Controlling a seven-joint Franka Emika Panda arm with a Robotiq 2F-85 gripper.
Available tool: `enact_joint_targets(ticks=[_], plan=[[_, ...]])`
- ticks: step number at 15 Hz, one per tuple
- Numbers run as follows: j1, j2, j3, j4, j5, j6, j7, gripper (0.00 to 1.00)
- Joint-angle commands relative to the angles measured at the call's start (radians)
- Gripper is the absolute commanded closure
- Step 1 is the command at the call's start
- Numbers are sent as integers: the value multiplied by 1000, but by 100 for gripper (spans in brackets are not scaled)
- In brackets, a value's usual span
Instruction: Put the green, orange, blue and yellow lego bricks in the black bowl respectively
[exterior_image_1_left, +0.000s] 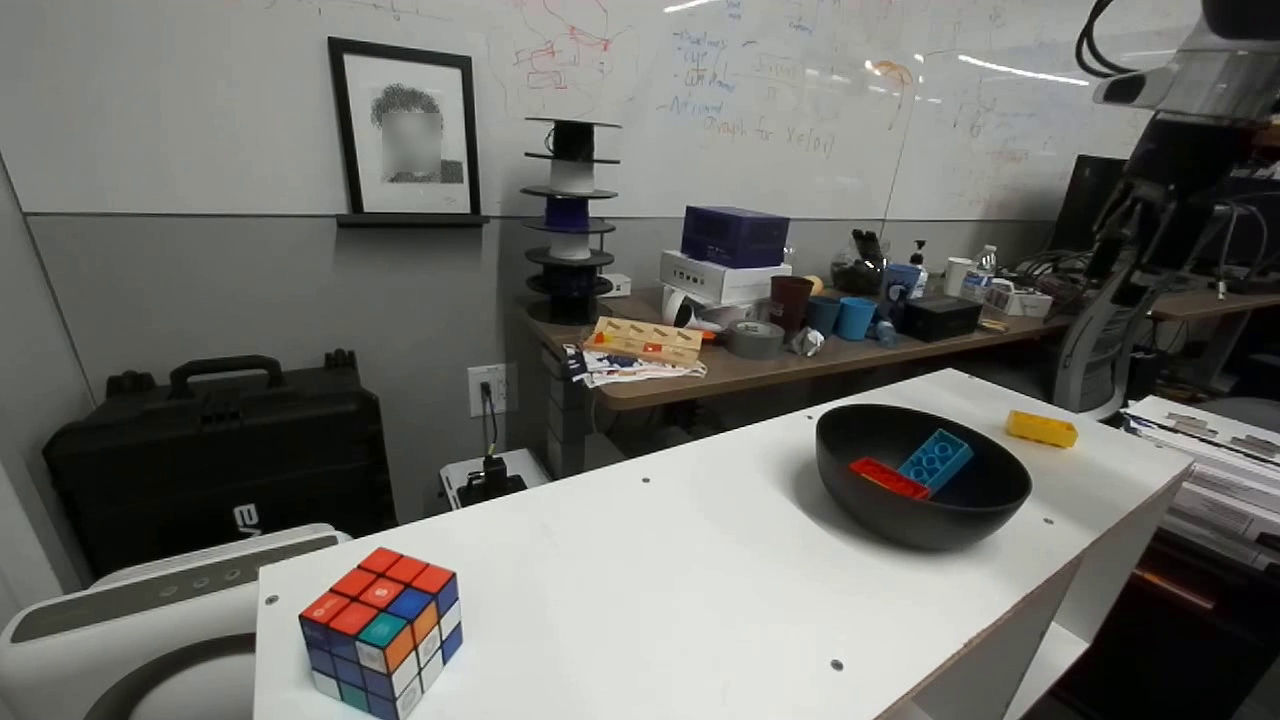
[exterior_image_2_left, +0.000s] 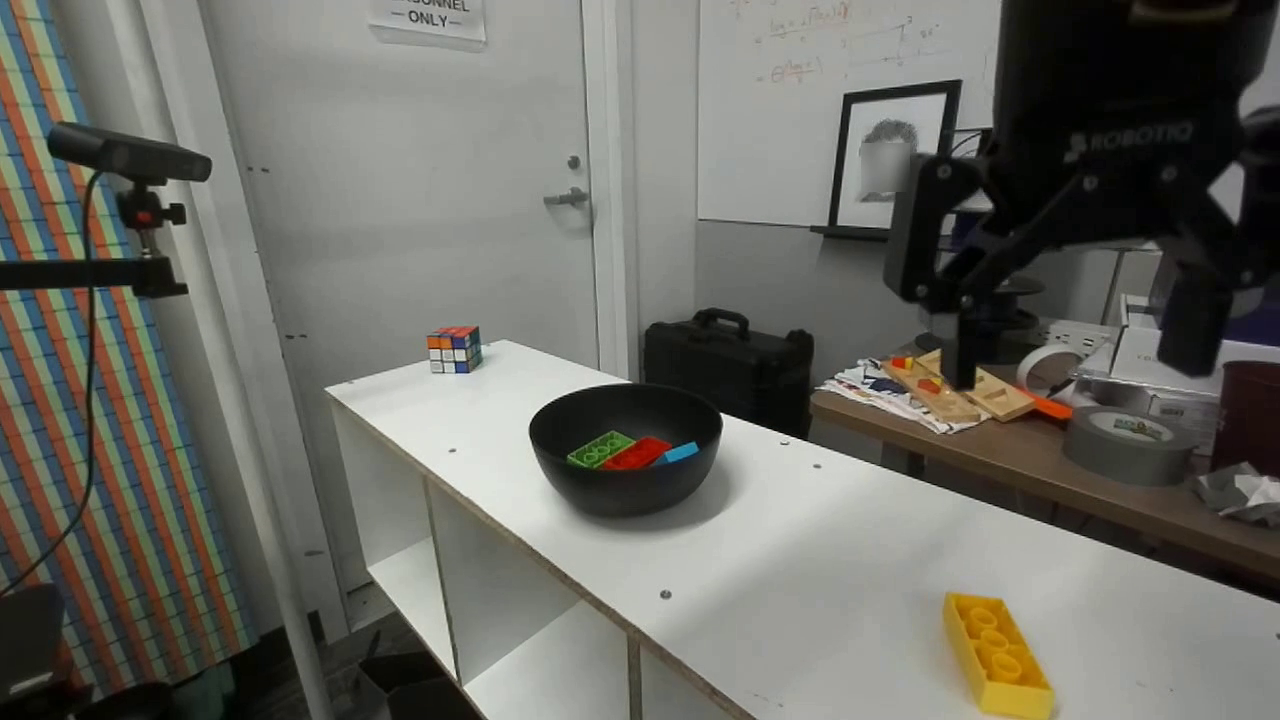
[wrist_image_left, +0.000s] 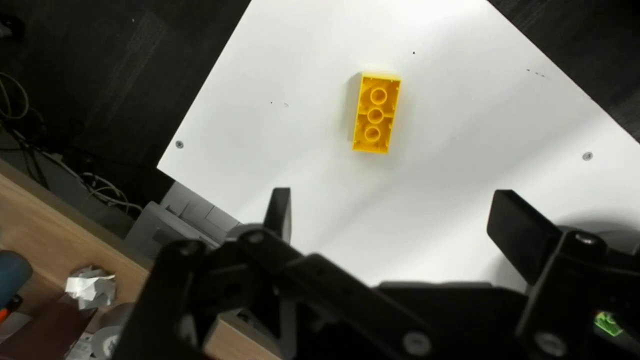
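In the black bowl lie the green brick, red-orange brick and blue brick, while the yellow brick rests hollow side up on the white tabletop, the gripper hanging above with fingers spread apart, the puzzle cube toward the opposite end, a door and whiteboard beyond.

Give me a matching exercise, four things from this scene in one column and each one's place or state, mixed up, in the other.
Column one:
1. green brick
2. gripper
3. puzzle cube
4. yellow brick

Column two:
A. multicoloured, outside the black bowl
B. open, in the air
C. hollow side up on the white top
D. inside the bowl

Pairs: 1-D, 2-B, 3-A, 4-C
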Motion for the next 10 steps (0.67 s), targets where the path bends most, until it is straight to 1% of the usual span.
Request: enact_joint_targets(ticks=[1,7,10], plan=[[-15,108,8,110,-12,-39,-7,0],[-26,261,8,210,-35,-37,33,0],[-29,319,11,242,-49,-38,45,0]])
